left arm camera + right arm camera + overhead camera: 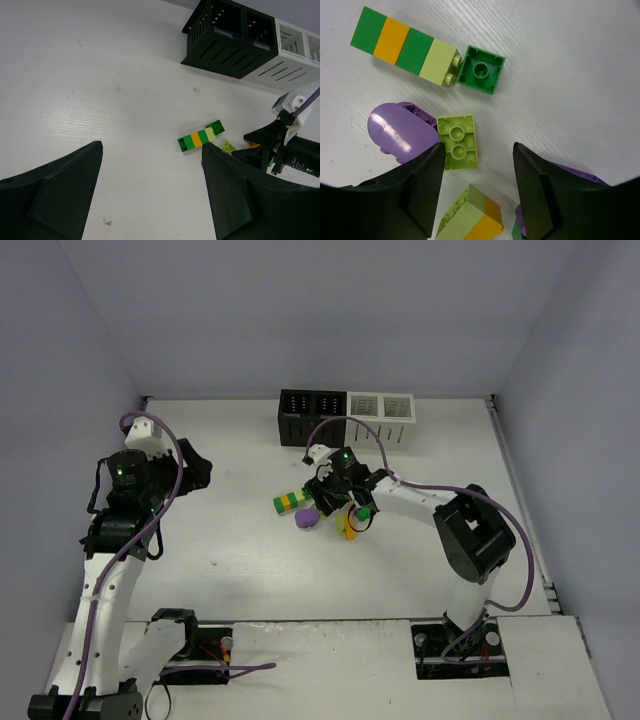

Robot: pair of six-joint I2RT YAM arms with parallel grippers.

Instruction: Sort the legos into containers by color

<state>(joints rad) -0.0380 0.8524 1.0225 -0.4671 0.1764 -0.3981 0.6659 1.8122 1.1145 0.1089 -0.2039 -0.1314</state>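
Note:
The legos lie in a cluster at the table's middle. A joined row [402, 47] of dark green, orange and lime bricks lies beside a dark green square brick [481, 70]. Near them are a lime brick [458, 141] turned underside up and a purple piece [400, 132]. My right gripper [478, 147] hangs low over them, open. A joined lime-and-orange block [470, 217] sits between its fingers, touching neither. Another purple piece [580, 175] shows behind the right finger. My left gripper [152, 146] is open and empty, left of the row [198, 139]. The containers, two black [310, 412] and two white [382, 412], stand behind.
The bins [227, 42] stand in one row at the table's far edge, near the back wall. The right arm [290, 145] fills the space right of the bricks. Purple cables loop over both arms.

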